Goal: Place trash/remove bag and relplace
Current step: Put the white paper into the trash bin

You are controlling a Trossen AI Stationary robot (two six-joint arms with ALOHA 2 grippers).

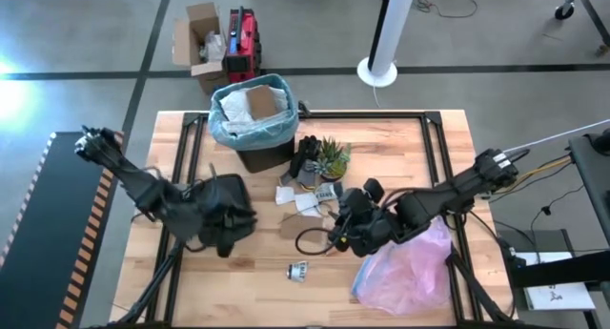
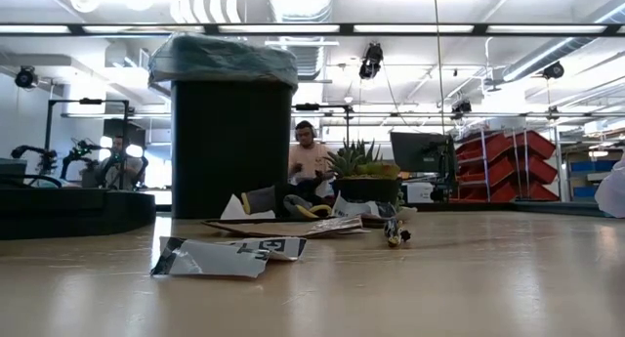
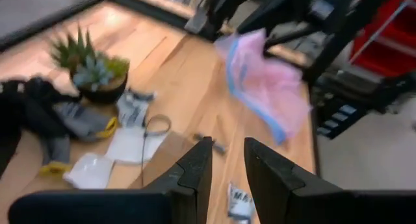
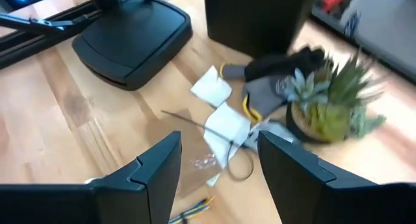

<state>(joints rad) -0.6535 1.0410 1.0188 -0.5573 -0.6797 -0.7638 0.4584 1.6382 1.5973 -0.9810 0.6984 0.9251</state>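
Note:
The black bin (image 1: 255, 143) stands at the table's far side. The blue-teal bag (image 1: 229, 129) lines it and folds over its rim (image 2: 223, 59), with paper trash (image 1: 254, 104) inside. More trash lies on the table: white paper pieces (image 1: 307, 203) (image 4: 227, 123), a brown piece (image 1: 292, 226) and a crumpled wrapper (image 1: 298, 270) (image 2: 220, 257). My left gripper (image 1: 238, 229) (image 3: 227, 146) hovers left of this litter, narrowly open, holding nothing. My right gripper (image 1: 335, 238) (image 4: 218, 143) hangs open above the white pieces.
A small potted plant (image 1: 332, 157) and dark gloves (image 1: 307, 162) sit near the bin. A pink plastic bag (image 1: 405, 267) lies at the near right. A flat black lid-like piece (image 4: 133, 39) lies under my left arm. A person (image 2: 312, 166) sits beyond the table.

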